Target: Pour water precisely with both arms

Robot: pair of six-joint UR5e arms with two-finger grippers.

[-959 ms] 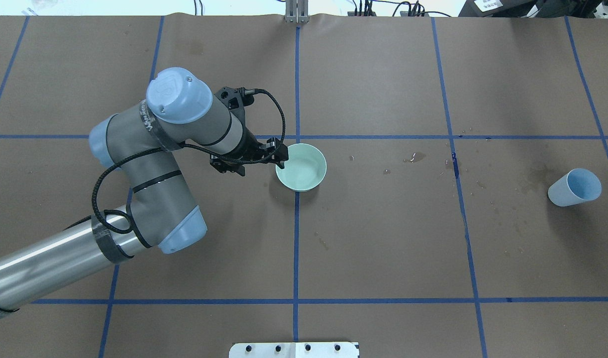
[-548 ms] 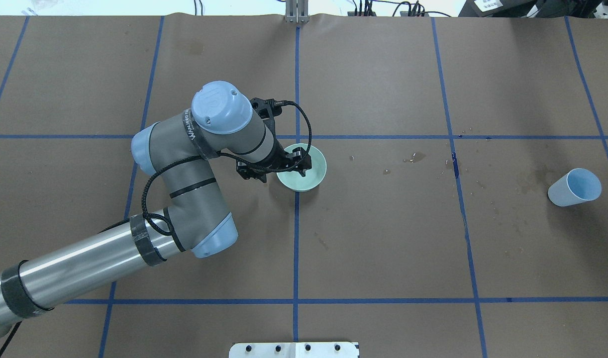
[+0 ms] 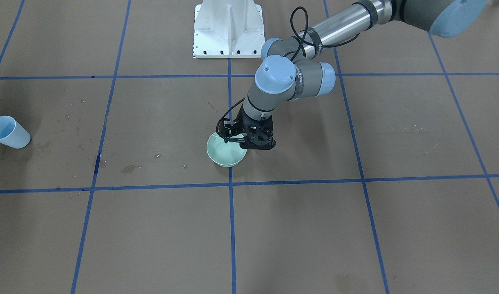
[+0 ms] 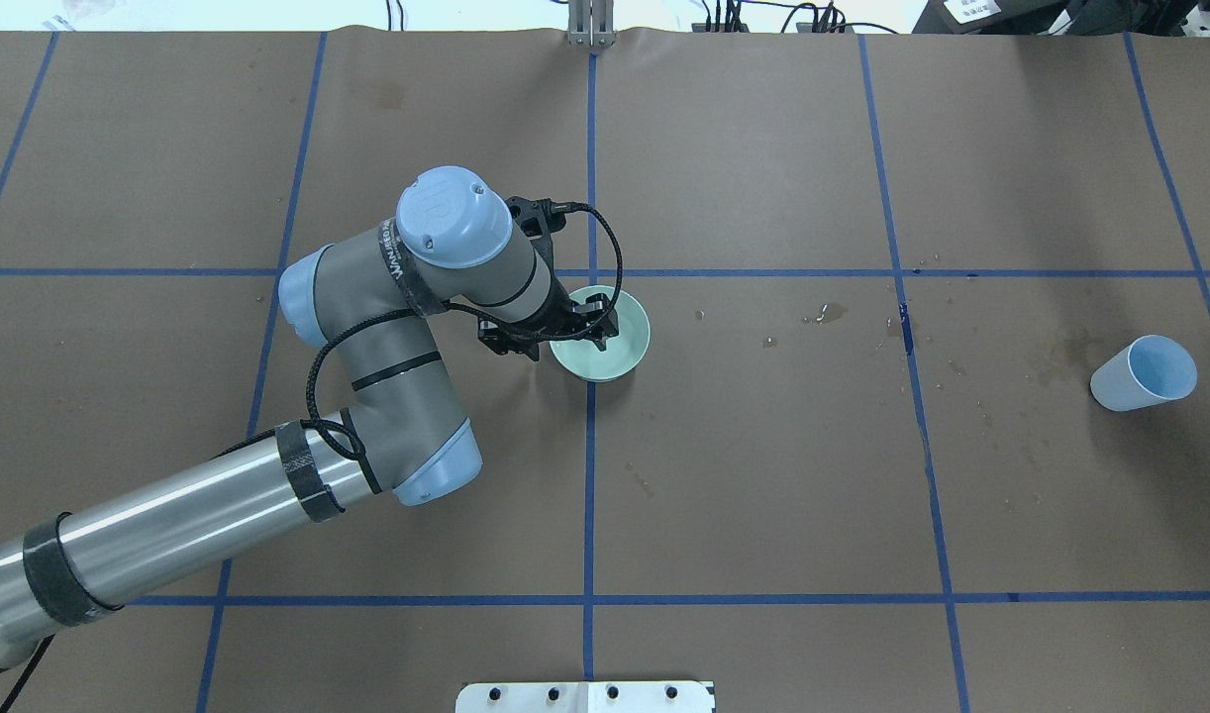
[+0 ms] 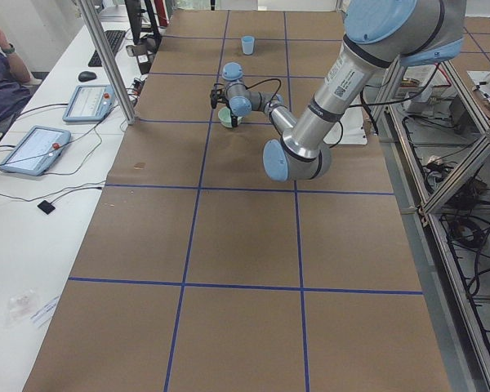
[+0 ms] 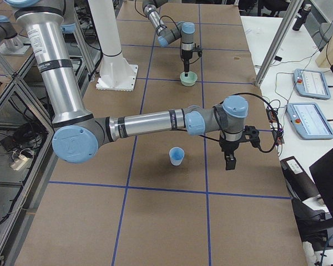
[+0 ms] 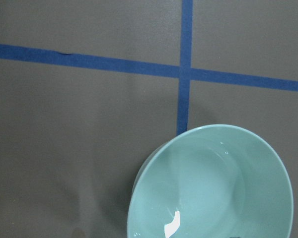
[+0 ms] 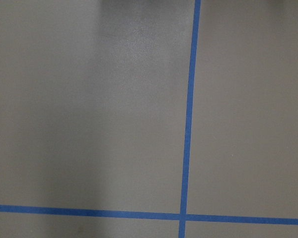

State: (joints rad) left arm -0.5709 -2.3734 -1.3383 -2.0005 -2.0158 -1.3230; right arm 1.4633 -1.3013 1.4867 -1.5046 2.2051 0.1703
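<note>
**Left gripper brought over the bowl, poised to grasp**

Eased the left arm (image 4: 407,297) down and a little sideways, keeping the left gripper (image 4: 597,323) at the bowl's rim. Hardly any travel since, so likely settling for the grasp, jaws parted and nothing clamped.

Counted two arms, the right arm (image 6: 150,121) well apart, with the right gripper (image 6: 228,162) near the cup (image 4: 1145,374), its opening impossible to tell. One bowl, one cup. Water not surely seen.

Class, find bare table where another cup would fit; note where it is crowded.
Free: the square between the green bowl, the blue cup and the white base plate. Crowded: at the bowl, under the left claw; wet spots lie toward the cup.
</note>
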